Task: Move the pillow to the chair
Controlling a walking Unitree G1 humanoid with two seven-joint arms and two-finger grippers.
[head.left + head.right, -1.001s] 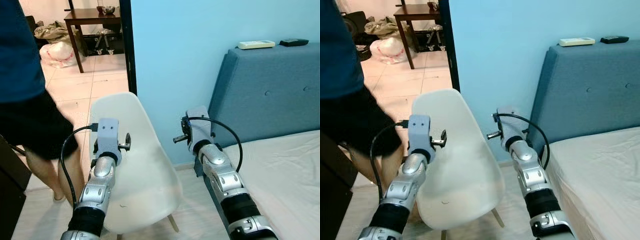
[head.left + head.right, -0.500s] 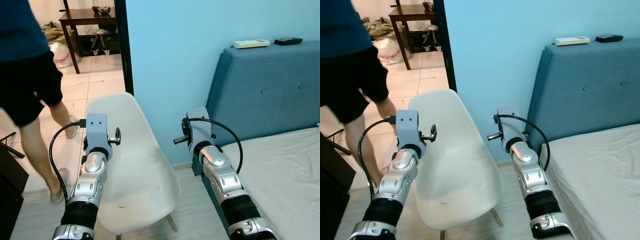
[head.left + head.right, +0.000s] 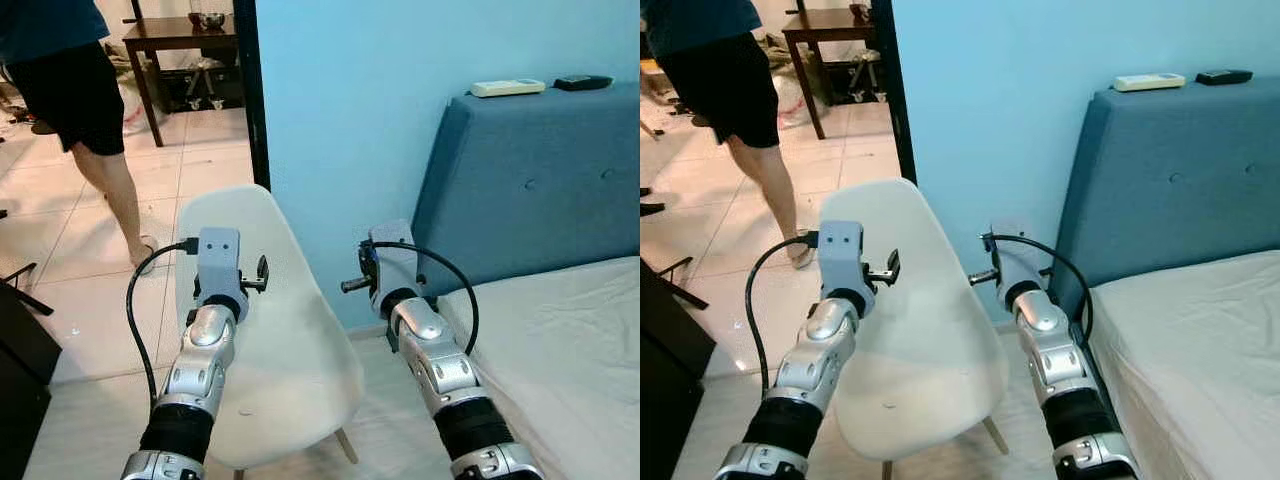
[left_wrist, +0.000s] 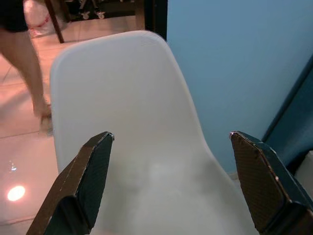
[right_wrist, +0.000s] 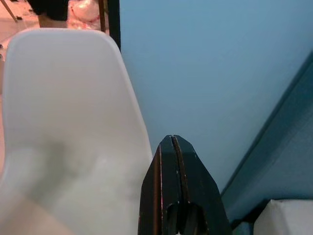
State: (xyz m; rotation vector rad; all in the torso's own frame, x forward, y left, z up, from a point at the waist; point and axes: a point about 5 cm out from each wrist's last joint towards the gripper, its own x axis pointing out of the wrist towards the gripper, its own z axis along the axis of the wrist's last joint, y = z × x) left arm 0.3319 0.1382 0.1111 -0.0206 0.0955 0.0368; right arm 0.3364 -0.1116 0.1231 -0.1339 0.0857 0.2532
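A white moulded chair (image 3: 285,340) stands before me, against the light blue wall, its seat bare. My left arm (image 3: 205,350) is raised in front of the chair's back. My left gripper (image 4: 171,134) is open wide, its two fingers framing the chair's back and seat (image 4: 142,147). My right arm (image 3: 425,350) reaches forward between the chair and the bed. My right gripper (image 5: 172,139) is shut with nothing in it and points at the wall beside the chair's edge (image 5: 73,122).
A bed with a white mattress (image 3: 580,340) and a blue headboard (image 3: 540,180) is on the right, with two remotes (image 3: 510,88) on top. A person (image 3: 80,90) stands on the tiled floor beyond the dark doorframe (image 3: 248,100). Dark furniture (image 3: 20,370) is at my near left.
The person has walked from close on my left to further back on the tiled floor. The view has shifted a little. Both arms stay raised by the chair.
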